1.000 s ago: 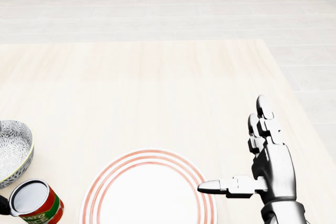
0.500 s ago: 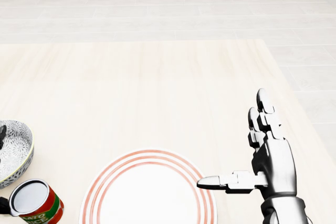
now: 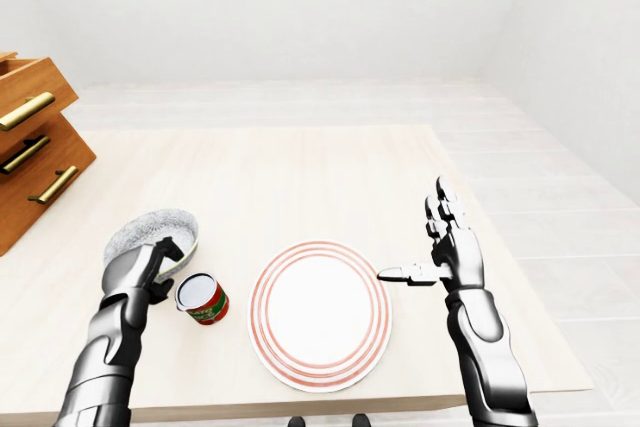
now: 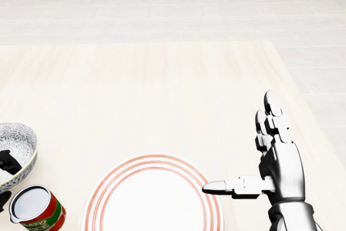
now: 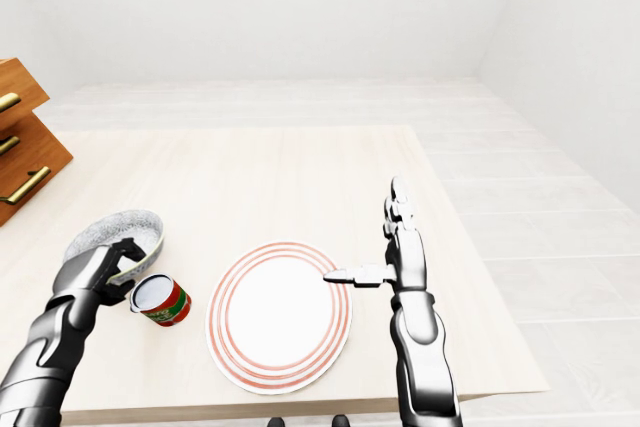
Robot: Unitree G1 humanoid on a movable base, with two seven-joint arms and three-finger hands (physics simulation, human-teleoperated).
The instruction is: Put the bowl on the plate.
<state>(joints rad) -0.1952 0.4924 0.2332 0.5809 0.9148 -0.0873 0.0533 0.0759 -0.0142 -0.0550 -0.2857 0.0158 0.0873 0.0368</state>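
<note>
A grey patterned bowl (image 3: 150,231) sits tilted at the left of the light wooden table, next to a red tin can (image 3: 202,300). My left hand (image 3: 163,257) is shut on the bowl's near rim, fingers inside and thumb outside; in the head view a dark finger shows inside the bowl (image 4: 19,140) and the thumb tip outside it. A white plate (image 3: 320,309) with red rings lies flat at the bottom middle, with nothing on it. My right hand (image 3: 412,232) hovers open just right of the plate, fingers straight up and thumb pointing at the plate's rim.
The can stands between bowl and plate, almost touching the bowl. A wooden drawer unit (image 3: 30,147) with brass handles stands at the table's left. The table's right edge (image 3: 500,247) runs close to my right arm, with pale floor beyond it.
My left hand's finger has come into the bowl and closed on its rim. The bowl has tipped and risen slightly in the head view. The right hand has barely moved.
</note>
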